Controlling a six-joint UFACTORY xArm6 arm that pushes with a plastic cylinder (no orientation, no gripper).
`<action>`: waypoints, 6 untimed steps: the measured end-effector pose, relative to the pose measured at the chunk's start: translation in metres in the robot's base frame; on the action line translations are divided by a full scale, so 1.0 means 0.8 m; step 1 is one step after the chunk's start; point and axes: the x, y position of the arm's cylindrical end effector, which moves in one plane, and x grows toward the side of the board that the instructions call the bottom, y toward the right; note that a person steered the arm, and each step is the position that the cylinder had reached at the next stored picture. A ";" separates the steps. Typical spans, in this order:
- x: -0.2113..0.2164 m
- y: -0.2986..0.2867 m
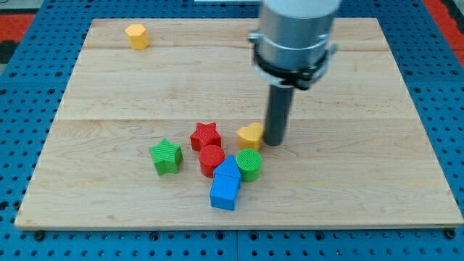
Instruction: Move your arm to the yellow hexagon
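The yellow hexagon (136, 35) lies near the view's top left corner of the wooden board (109, 94). My tip (275, 142) rests on the board near the middle, far to the right of and below the hexagon. The tip stands right beside a yellow heart-shaped block (251, 135), on that block's right side, touching or nearly touching it.
A cluster lies left of and below the tip: a red star (206, 135), a red cylinder (212, 159), a green star (167, 156), a green cylinder (249, 164) and a blue block (226, 184). The arm's wide grey body (296, 36) hangs above the rod.
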 end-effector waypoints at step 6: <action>-0.344 -0.281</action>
